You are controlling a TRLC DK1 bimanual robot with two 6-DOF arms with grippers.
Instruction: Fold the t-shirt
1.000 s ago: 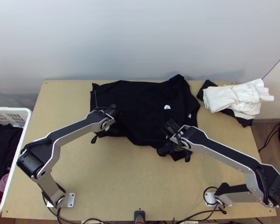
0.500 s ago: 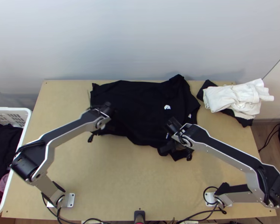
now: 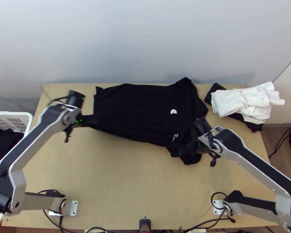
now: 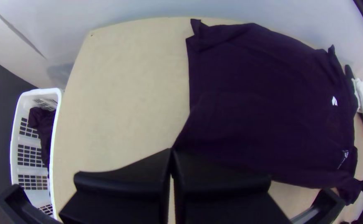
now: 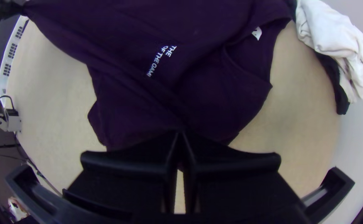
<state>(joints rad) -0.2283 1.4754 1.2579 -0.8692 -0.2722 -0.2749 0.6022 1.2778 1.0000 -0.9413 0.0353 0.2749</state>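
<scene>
Light wooden desk (image 3: pixel 118 174): its far edge is 12 o'clock, the clock centred on its middle, seen from above; it carries the two silver-and-black arms' bases at 8 and 4 o'clock.
Black cloth t-shirt (image 3: pixel 141 105): lies at 12 o'clock on the desk, mostly spread, with its near edge drawn taut between the two end effectors; the part towards 1 o'clock is layered and creased, with loose cloth under the right end effector.
White plastic laundry basket (image 3: pixel 28 115): alongside the desk at 9 o'clock, holding dark crumpled clothing (image 3: pixel 2 141).
White cloth garment (image 3: pixel 242 101): loosely bunched at 2 o'clock, on top of a black cloth garment (image 3: pixel 256 126) that sticks out on two sides.
Left end effector, flat and black (image 3: pixel 97 122): at the shirt's 8 o'clock corner, fingers pressed together, pinching the cloth there.
Right end effector, flat and black (image 3: pixel 181 151): at the shirt's 5 o'clock side, fingers closed on a pinch of cloth, creases running to the tips.
White printed mark (image 3: pixel 173 112): on the shirt's 3 o'clock part.
Small white lettering (image 3: pixel 175 138): nearer the right end effector.
</scene>
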